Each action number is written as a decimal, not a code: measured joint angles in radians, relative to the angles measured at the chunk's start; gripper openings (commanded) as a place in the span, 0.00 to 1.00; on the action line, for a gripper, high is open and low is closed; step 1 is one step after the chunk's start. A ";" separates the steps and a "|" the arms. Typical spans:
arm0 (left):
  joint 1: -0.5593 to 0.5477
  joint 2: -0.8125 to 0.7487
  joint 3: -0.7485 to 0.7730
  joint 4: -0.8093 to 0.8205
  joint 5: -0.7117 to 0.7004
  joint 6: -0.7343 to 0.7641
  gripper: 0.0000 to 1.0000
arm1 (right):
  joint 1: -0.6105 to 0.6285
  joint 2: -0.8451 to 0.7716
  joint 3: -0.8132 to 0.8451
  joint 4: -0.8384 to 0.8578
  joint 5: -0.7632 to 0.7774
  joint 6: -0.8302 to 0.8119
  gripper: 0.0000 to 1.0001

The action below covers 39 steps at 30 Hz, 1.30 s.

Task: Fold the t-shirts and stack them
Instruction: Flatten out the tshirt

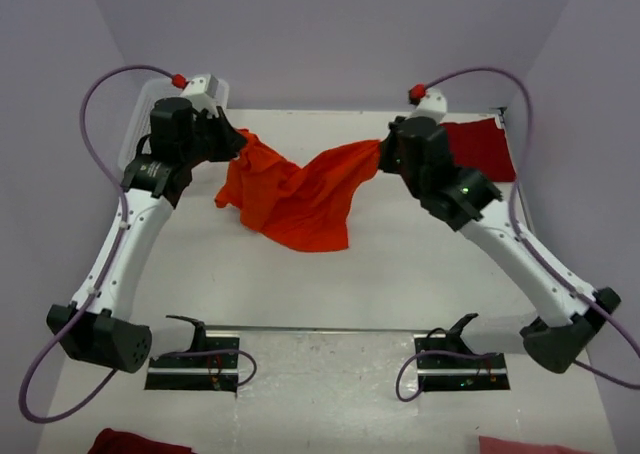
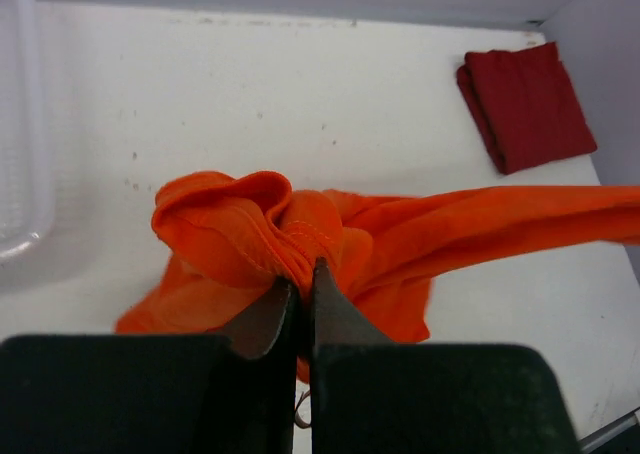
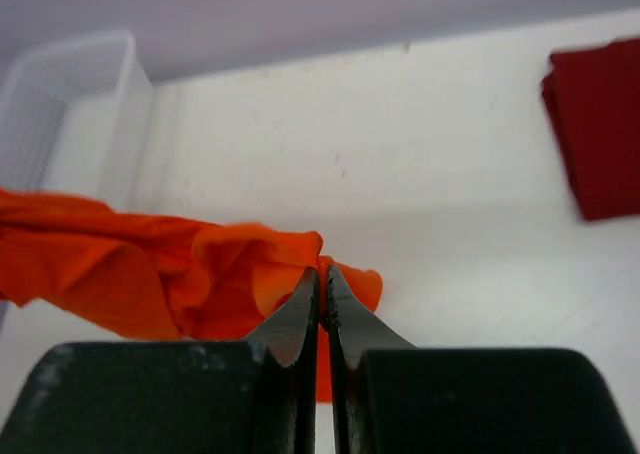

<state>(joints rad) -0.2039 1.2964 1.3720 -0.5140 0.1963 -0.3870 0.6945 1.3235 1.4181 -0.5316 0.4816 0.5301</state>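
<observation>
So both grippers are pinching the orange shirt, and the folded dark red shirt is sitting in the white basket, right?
Not in the basket: the top view shows the dark red shirt folded on the table, far right. The rest holds.

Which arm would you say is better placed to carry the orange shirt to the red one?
Probably right: the right fingers grip the orange shirt nearest the folded red shirt.

A white lattice basket sits at the far left corner of the white table.

Orange t-shirt, dark red t-shirt
</observation>
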 measured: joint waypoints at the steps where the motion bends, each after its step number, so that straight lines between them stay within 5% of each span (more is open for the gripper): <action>1: 0.000 -0.029 0.027 -0.020 0.001 0.011 0.00 | -0.014 -0.044 0.059 -0.029 0.019 -0.027 0.00; 12: 0.000 -0.291 0.183 -0.167 -0.057 0.083 0.00 | -0.140 -0.278 0.306 -0.264 0.169 -0.203 0.00; 21: 0.000 -0.370 0.079 -0.270 -0.139 0.092 0.00 | -0.140 -0.305 0.306 -0.472 0.274 -0.191 0.00; 39: -0.014 -0.663 -0.072 -0.362 -0.050 -0.007 0.00 | -0.140 -0.480 0.301 -0.663 0.321 -0.117 0.00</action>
<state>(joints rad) -0.2184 0.6331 1.2995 -0.8764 0.1459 -0.3943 0.5541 0.8436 1.7191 -1.1950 0.8024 0.4129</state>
